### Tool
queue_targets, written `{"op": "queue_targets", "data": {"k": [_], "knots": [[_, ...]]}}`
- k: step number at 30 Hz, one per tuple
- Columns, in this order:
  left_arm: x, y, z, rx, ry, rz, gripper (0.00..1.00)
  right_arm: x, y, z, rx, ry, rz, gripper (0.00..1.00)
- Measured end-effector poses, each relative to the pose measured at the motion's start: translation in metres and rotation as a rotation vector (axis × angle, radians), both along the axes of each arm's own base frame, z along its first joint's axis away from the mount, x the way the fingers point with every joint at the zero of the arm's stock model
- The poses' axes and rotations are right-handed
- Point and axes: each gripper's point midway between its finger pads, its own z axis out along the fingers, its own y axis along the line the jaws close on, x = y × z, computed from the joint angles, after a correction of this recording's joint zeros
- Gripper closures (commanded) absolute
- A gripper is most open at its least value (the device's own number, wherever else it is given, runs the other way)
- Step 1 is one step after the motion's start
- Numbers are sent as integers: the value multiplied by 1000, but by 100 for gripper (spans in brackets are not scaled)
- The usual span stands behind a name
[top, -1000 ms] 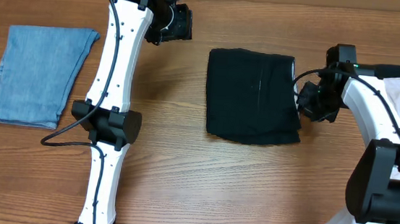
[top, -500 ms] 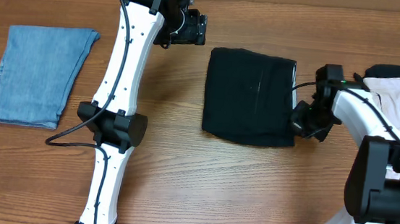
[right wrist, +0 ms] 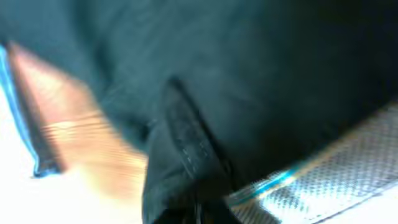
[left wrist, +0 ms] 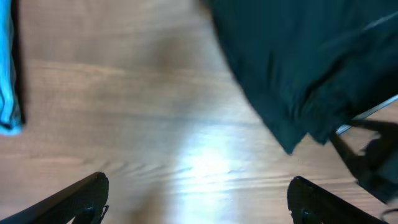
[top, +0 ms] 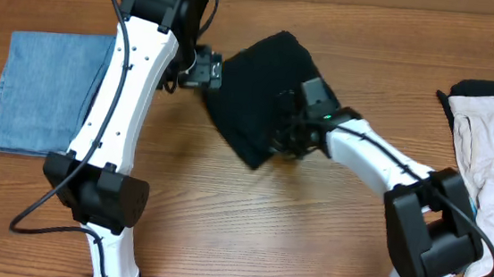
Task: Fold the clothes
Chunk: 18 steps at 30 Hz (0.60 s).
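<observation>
Left arm (top: 122,83), left of centre in the overhead frame: white moulded links, tapering, joined by rounded black joint housings. A row of small dark screws ran along the long link. A thin black cable (top: 36,214) looped out from the lower joint, and another arched over the top housing.

Right arm (top: 367,153), right of centre: same white links and black joints, a like cable along its length, and a small green light (top: 325,118) on the black wrist housing.

Left gripper (left wrist: 198,183): two flat matte black fingers (left wrist: 78,200) with squared tips, in the lower corners of the left wrist frame.
</observation>
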Motion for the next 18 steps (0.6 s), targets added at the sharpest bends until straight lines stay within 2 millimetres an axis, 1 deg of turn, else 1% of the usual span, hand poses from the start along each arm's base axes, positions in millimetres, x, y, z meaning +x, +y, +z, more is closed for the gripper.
{"op": "queue_targets", "data": {"k": [1,2,4,5,6,8,9,10,11,12,13,14,15,16,17,18], "knots": [[-4,3,-10,15,32,3,5,3,18,9,57,-33,13,87],[-11,6,-20,29,77,5,5,7,42,23,138,-92,46,85],[-20,9,-35,50,137,5,5,7,71,46,253,-157,115,82],[-24,10,-42,56,159,5,5,2,79,53,288,-152,146,81],[-26,11,-47,60,174,5,4,-5,81,55,304,-126,172,81],[-26,10,-52,57,181,5,0,-11,74,54,305,-73,196,80],[-24,8,-54,47,171,5,0,-15,66,51,291,-35,201,79],[-16,2,-55,17,141,7,0,-16,50,45,267,-6,205,76],[-13,-1,-56,0,130,7,0,-14,41,43,253,4,202,73],[-9,-5,-57,-23,119,7,0,-13,28,40,231,13,197,60],[-4,-11,-60,-53,104,5,0,-11,8,40,194,15,183,27],[-4,-17,-66,-83,107,4,0,-9,-7,41,165,5,177,11],[-5,-26,-76,-132,122,16,0,1,-45,50,88,-36,134,4],[-3,-29,-82,-152,123,31,0,3,-62,51,50,-34,111,0],[0,-36,-88,-187,110,53,0,0,-88,49,-14,-10,81,0],[1,-42,-99,-220,114,86,0,2,-112,47,-61,1,35,0]]}}
